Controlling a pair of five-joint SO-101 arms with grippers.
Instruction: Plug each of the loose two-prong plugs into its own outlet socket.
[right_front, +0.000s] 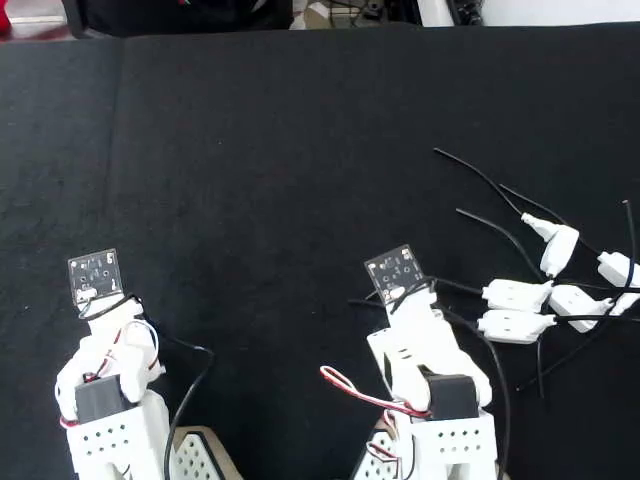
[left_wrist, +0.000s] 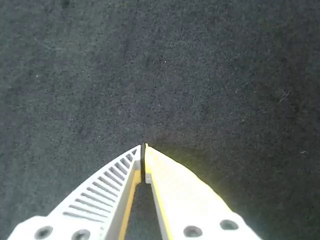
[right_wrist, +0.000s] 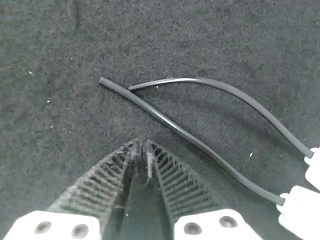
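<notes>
Several white plugs and sockets with black cords lie in a cluster at the table's right side: one plug farthest back, two side by side nearer the arms, one beside them, another at the right edge. My right gripper is shut over the black cloth, with nothing in it, just short of two loose cord ends. White plug bodies show at that view's edge. My left gripper is shut over bare cloth, far left of the cluster. The arms sit at the front.
A black cloth covers the whole table. Black cords trail from the cluster toward the back and toward the front right. The table's far edge runs along the back, with clutter behind it.
</notes>
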